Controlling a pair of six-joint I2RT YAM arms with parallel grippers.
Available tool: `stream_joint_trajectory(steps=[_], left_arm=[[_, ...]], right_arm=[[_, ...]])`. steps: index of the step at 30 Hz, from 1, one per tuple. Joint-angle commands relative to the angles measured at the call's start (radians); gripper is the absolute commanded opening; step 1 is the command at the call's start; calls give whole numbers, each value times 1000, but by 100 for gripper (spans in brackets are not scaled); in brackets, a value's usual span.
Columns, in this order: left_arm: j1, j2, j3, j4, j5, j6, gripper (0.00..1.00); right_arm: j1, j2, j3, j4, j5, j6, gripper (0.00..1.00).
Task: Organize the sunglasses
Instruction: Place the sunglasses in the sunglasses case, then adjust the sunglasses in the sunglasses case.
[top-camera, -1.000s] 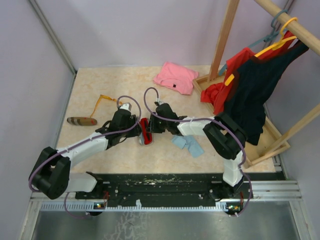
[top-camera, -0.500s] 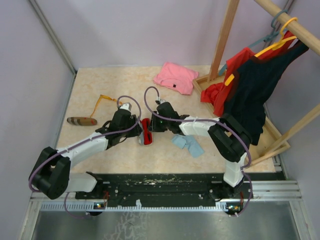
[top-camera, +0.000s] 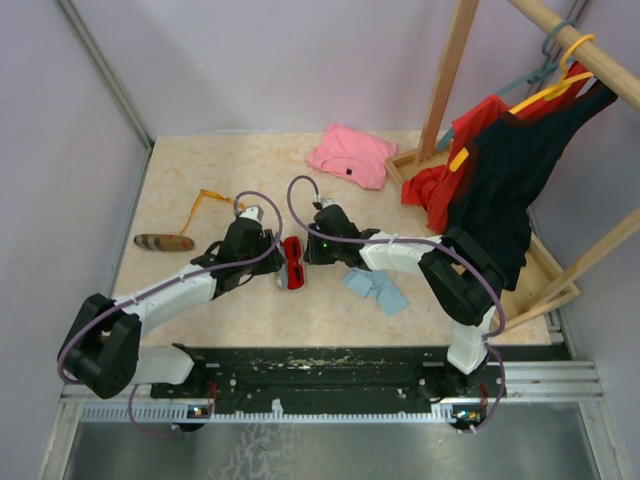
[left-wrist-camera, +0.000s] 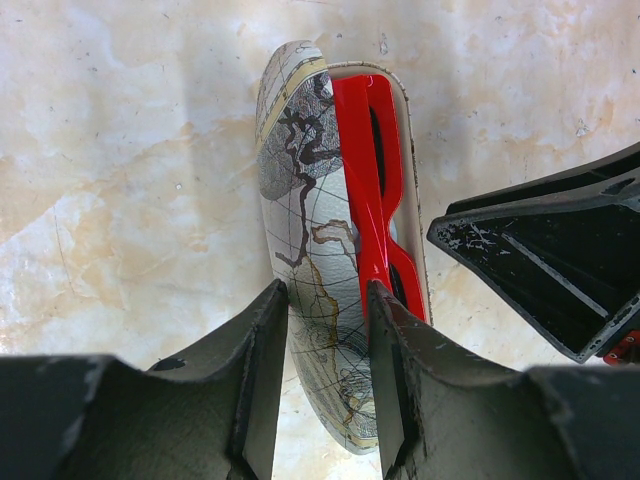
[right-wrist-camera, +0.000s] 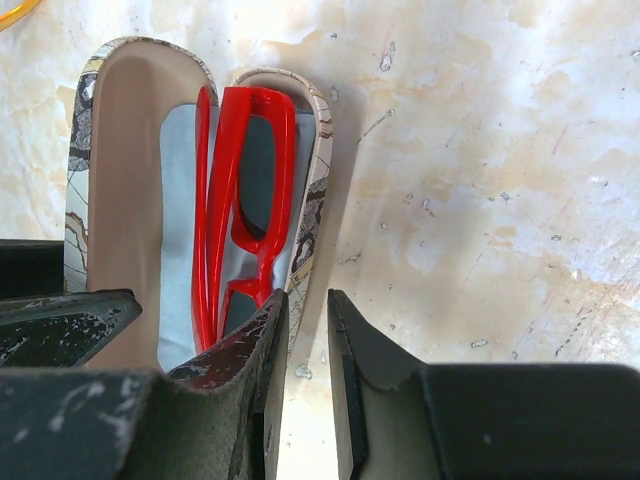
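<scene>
The red sunglasses (top-camera: 293, 262) lie folded inside an open map-patterned case (left-wrist-camera: 305, 230), dark lenses facing up (right-wrist-camera: 235, 200). My left gripper (left-wrist-camera: 327, 295) is shut on the case's raised half, one finger on each side of it. My right gripper (right-wrist-camera: 308, 300) sits at the case's other long rim. Its jaws stand a narrow gap apart with only table showing between them, and one fingertip overlaps the near end of the red frame. The orange-amber sunglasses (top-camera: 210, 200) lie unfolded on the table at the left, away from both grippers.
A brown oblong case (top-camera: 163, 242) lies at the left. Light blue cloths (top-camera: 376, 289) lie right of the grippers. A pink shirt (top-camera: 350, 155) is at the back. A wooden rack (top-camera: 450, 70) with hanging clothes (top-camera: 500, 180) fills the right side.
The red sunglasses have come down from a tilt to lie flat in the case. The right gripper shifted slightly to the right. The left gripper kept its hold.
</scene>
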Motion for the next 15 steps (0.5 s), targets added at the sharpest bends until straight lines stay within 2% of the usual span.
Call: stream_joint_trajectory(steps=[1,8,15], left_arm=[[-3,-7,14,13,12,-1,43],[-3,-3,15,13,13,1,43],[-3,-3,15,11,12,0,43]], right_arm=[[4,-33,40,38,-3,-22,23],[4,-18,48,48,-22,-22,23],[4,-16,43,66,-31,-22,28]])
